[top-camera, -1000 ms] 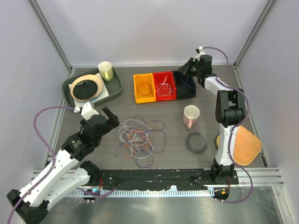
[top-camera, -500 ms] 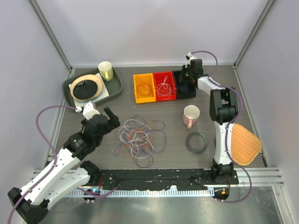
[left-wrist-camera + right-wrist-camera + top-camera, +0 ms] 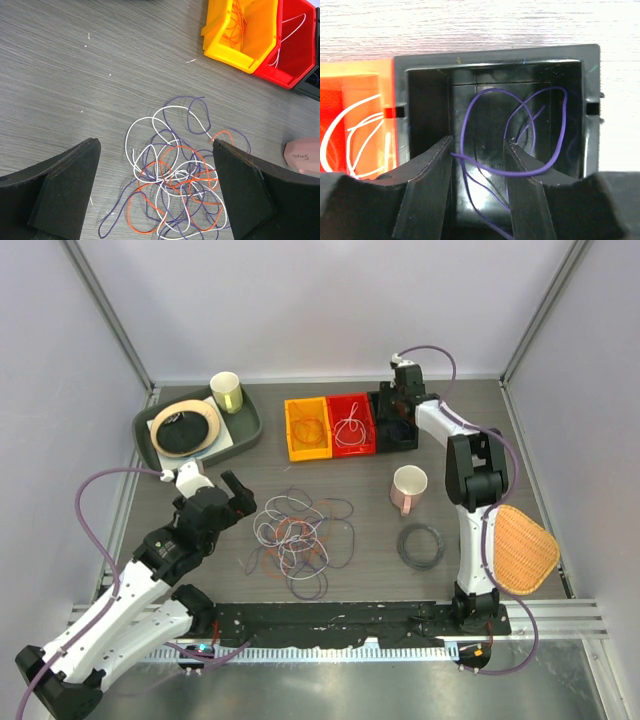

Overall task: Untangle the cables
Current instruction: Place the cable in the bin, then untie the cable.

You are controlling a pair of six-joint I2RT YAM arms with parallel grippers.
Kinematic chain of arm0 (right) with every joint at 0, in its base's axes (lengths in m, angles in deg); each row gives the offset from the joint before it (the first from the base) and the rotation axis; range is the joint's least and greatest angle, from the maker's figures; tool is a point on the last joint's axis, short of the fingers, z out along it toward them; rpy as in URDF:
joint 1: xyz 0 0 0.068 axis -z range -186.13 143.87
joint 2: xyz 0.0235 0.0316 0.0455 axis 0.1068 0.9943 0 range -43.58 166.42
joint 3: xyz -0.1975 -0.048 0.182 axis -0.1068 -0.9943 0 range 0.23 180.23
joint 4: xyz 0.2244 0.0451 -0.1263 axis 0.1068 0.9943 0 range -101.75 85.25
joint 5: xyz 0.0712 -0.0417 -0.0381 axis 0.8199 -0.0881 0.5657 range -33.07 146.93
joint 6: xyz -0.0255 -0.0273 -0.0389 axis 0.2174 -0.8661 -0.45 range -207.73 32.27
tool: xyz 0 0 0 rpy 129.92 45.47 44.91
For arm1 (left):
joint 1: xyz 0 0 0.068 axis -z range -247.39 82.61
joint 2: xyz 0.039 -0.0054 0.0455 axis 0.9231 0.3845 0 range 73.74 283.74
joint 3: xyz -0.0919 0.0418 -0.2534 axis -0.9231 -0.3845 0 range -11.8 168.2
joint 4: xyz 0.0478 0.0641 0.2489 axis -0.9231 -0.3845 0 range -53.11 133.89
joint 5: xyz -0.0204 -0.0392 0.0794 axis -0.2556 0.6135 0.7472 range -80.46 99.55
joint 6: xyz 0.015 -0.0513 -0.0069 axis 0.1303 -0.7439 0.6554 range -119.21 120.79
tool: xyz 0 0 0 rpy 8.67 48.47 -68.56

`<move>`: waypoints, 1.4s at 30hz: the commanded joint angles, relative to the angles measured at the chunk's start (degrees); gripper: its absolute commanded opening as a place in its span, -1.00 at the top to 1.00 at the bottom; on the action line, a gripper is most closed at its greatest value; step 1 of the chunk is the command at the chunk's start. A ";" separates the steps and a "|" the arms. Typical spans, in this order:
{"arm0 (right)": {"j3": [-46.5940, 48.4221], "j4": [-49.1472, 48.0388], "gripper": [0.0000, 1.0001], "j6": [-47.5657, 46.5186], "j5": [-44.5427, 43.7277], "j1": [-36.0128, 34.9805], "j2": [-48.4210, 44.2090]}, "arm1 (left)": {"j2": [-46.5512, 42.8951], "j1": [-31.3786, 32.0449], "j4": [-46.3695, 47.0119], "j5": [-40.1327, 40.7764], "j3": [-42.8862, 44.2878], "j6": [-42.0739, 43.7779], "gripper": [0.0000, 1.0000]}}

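Note:
The cables (image 3: 300,538) lie in a tangle of white, orange and purple loops on the table's middle; the left wrist view shows the tangle (image 3: 180,185) from close above. My left gripper (image 3: 232,492) hangs open just left of the tangle, which spreads below and between its fingers (image 3: 154,145). My right gripper (image 3: 398,415) is over the black bin (image 3: 400,432), jaws apart. In the right wrist view a purple cable (image 3: 515,174) lies loose across the gap between the fingers (image 3: 477,144), inside the black bin (image 3: 495,62).
An orange bin (image 3: 308,430) holds orange wire and a red bin (image 3: 353,425) holds white wire, both left of the black one. A pink mug (image 3: 409,489), a black cord ring (image 3: 421,546), a woven mat (image 3: 524,550) and a tray (image 3: 245,430) with a cup (image 3: 227,392) stand around.
My right gripper came down over the black bin and its jaws parted, leaving the purple cable in the bin. The left arm barely moved.

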 commanded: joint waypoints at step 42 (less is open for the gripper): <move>-60.04 -36.16 -0.93 -25.62 6.04 -45.82 -47.73 | 1.61 -0.19 2.08 -19.31 -13.64 -10.52 -0.99</move>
